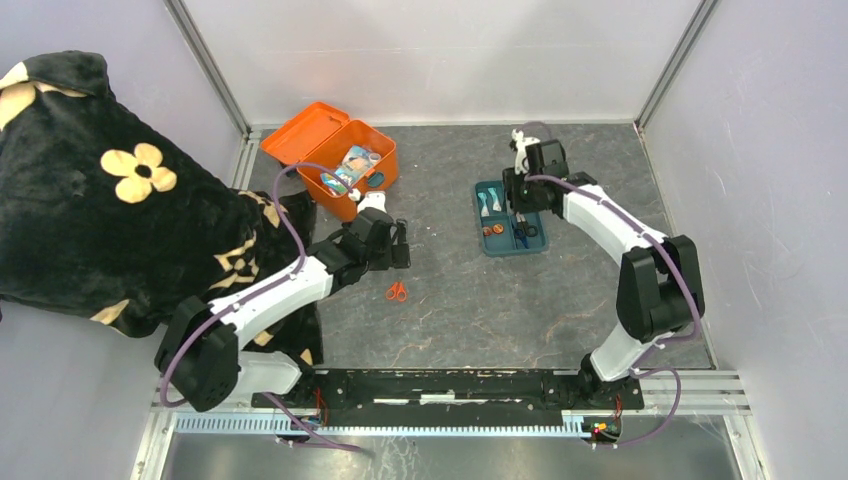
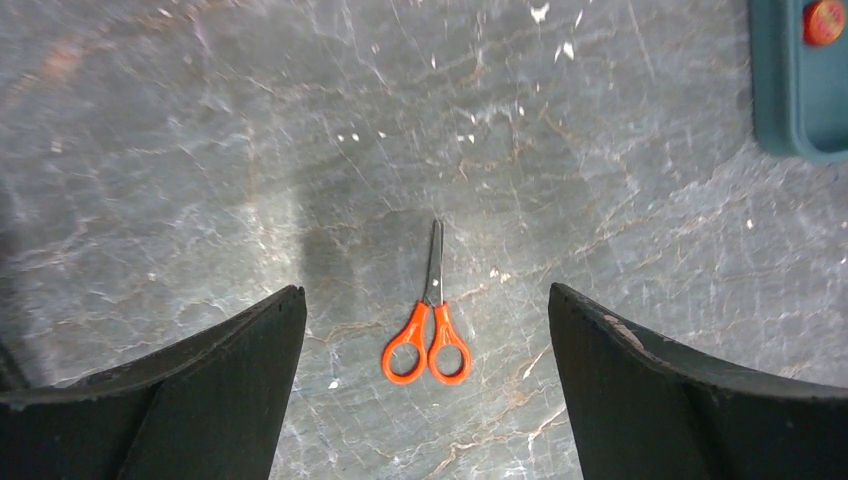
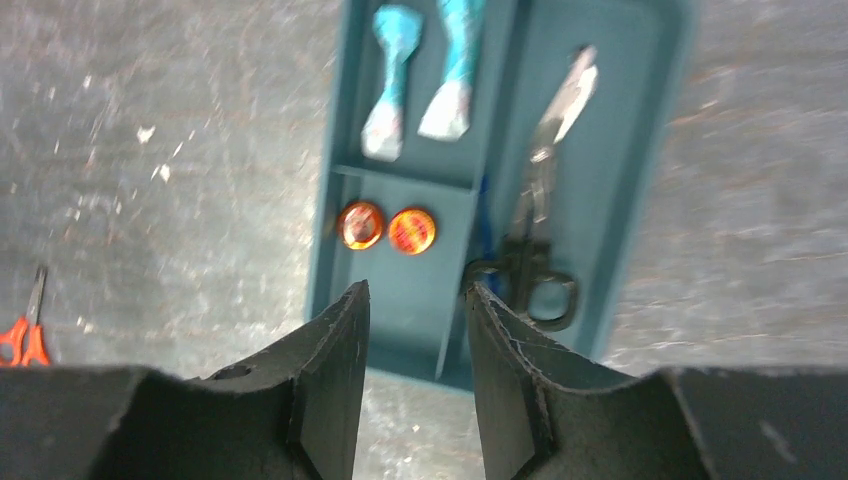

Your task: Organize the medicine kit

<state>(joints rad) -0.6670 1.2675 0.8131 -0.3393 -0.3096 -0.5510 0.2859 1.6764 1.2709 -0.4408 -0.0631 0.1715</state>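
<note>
The orange medicine kit stands open at the back left with several small items inside, its lid laid back. Small orange-handled scissors lie shut on the table; in the left wrist view the scissors lie between and just beyond my fingers. My left gripper is wide open and empty, above them. My right gripper hovers over the teal tray, jaws a little apart and holding nothing.
The teal tray holds two blue tubes, two orange discs and black-handled shears. A black cloth with yellow flowers covers the left side. Walls close in the back and sides.
</note>
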